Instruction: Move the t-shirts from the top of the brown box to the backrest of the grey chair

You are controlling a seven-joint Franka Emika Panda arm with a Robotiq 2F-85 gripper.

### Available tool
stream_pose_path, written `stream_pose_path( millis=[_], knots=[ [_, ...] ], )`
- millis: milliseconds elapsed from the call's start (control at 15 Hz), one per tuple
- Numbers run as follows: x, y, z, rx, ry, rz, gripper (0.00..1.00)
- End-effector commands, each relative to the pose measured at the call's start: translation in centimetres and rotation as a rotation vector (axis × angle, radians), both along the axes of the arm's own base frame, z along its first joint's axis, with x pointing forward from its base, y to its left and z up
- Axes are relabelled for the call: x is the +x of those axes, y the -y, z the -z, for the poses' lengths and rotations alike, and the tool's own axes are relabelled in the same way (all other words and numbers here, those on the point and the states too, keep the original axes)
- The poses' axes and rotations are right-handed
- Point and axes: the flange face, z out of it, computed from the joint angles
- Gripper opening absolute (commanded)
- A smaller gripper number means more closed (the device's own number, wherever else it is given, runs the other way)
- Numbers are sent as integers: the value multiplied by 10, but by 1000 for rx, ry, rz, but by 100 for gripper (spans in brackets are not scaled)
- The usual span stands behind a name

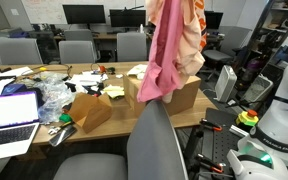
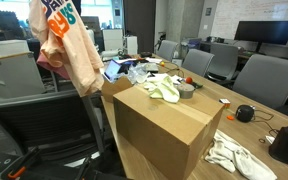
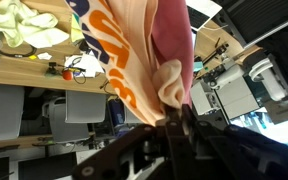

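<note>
Hand (image 3: 174, 128) clamped shut on bunched t-shirts (image 1: 172, 45), one pink and one peach with print. In an exterior view they hang at 12 o'clock over the grey chair (image 1: 154, 140) backrest, hem near its top edge, contact unclear. Brown box (image 2: 159, 125) stands on the tabletop (image 2: 254, 132) at 4 o'clock from the shirts, with a yellowish cloth (image 2: 166, 90) on its top.

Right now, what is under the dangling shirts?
The grey chair's backrest stands just below the shirts. Their cloth hides part of the brown box behind.
</note>
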Motion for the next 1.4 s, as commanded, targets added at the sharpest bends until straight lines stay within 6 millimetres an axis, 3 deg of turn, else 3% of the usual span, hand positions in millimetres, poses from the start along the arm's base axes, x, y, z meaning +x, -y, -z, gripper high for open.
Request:
stream_pose_path(
  millis=[0,733,1067,1333],
  knots=[
    [5,-21,-27,-24,-3,-40,2],
    [48,-118,-29,-135,-111,-163,2],
    [61,-150,-25,-159,-152,-220,2],
    [69,-158,-17,-165,-175,-250,2]
  ],
)
